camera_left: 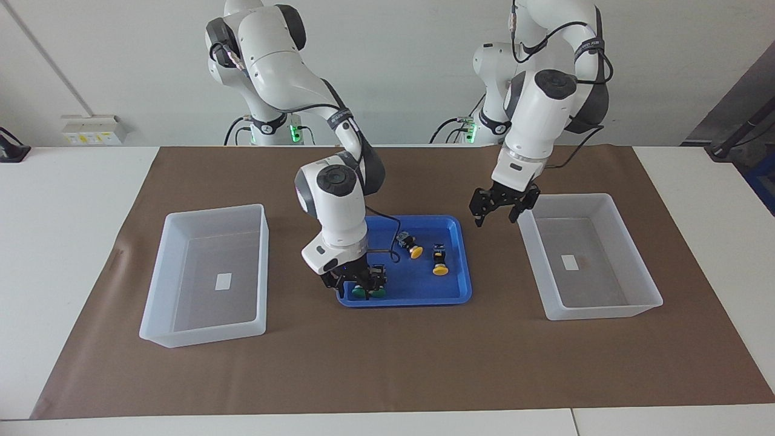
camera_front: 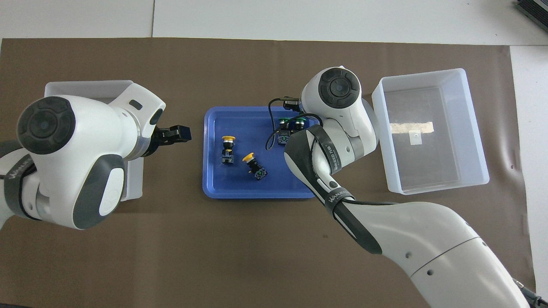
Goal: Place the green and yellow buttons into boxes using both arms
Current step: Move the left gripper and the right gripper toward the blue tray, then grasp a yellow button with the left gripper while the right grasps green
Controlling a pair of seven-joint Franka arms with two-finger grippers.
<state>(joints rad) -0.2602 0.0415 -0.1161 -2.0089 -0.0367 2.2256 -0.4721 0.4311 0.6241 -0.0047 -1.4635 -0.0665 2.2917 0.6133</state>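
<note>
Two green buttons [camera_left: 369,293] [camera_front: 291,124] lie side by side in the blue tray [camera_left: 404,301], at its edge farthest from the robots. Two yellow buttons [camera_left: 415,250] [camera_left: 440,267] lie apart in the same tray, also seen in the overhead view [camera_front: 228,141] [camera_front: 250,160]. My right gripper [camera_left: 357,283] is open and low in the tray, right at the green buttons; its wrist hides it from overhead. My left gripper [camera_left: 497,213] [camera_front: 175,134] is open and empty, in the air over the mat between the tray and the box [camera_left: 590,309] at the left arm's end.
The second box [camera_left: 206,330] [camera_front: 432,184] stands at the right arm's end of the brown mat [camera_left: 387,363]. Both boxes hold only their white labels. The left arm covers most of its box [camera_front: 85,87] from overhead.
</note>
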